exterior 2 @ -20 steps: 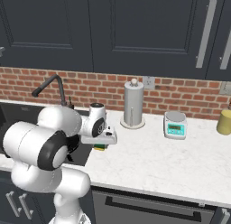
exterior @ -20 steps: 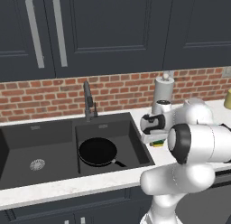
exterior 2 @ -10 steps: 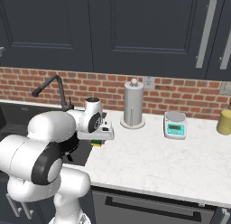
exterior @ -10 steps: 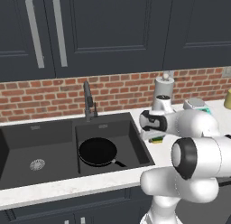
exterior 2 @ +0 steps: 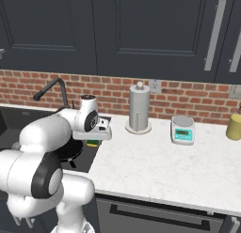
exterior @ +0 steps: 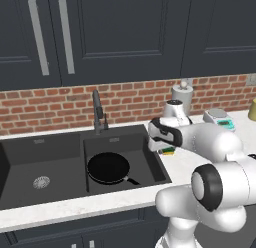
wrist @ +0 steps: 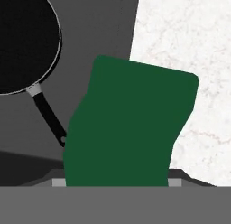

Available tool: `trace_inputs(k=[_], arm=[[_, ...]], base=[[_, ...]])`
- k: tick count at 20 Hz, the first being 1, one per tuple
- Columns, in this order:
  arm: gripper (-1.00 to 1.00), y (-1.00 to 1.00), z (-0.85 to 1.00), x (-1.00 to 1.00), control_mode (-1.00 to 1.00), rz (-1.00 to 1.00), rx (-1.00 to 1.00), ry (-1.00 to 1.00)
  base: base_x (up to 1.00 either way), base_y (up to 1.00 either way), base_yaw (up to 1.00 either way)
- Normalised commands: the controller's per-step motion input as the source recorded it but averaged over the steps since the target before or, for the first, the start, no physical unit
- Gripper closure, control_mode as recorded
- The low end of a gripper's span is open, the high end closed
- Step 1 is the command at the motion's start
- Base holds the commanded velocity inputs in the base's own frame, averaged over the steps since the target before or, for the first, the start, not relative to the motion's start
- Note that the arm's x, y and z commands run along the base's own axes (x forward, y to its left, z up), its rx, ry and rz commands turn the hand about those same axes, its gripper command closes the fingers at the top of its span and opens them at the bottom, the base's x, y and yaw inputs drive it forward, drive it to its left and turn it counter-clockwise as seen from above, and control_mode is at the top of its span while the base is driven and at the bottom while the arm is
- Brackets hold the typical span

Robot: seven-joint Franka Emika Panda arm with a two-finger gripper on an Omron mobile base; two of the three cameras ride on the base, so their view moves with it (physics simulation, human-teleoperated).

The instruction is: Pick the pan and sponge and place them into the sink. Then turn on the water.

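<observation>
Swung leftward since earlier — tool (exterior: 167,146) clamped on sponge (wrist: 131,128), mid-frame at sink (exterior: 60,147) edge, pan (exterior: 108,168) already in smaller basin. Best carried fully over the basin — released low, clear of bench (exterior 2: 160,166).

Glossy white rounded arm segments, dark joint caps, white base column.

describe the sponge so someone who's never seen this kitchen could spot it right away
Start at the dark double sink; a black pan lies in its smaller right basin. Past that basin's right rim, over the white counter edge, the gripper is at the sponge, a small yellow block with a green scrubbing layer.
</observation>
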Motion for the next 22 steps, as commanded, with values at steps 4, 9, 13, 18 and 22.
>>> trace_inputs(k=[4,9,13,18,22], arm=[[1.00,0.50,0.00,0.00,-1.00,0.00,0.00,0.00],[1.00,0.47,0.00,0.00,-1.00,0.00,0.01,0.00],[1.00,0.50,0.00,0.03,-1.00,0.00,0.00,0.00],[1.00,0.37,0.00,0.07,-1.00,0.00,0.00,0.00],[1.00,0.26,0.00,0.11,-1.00,0.02,0.00,0.00]], base=[[0.00,0.00,0.00],[0.00,0.00,0.00],[0.00,0.00,0.00],[0.00,0.00,0.00],[0.00,0.00,0.00]])
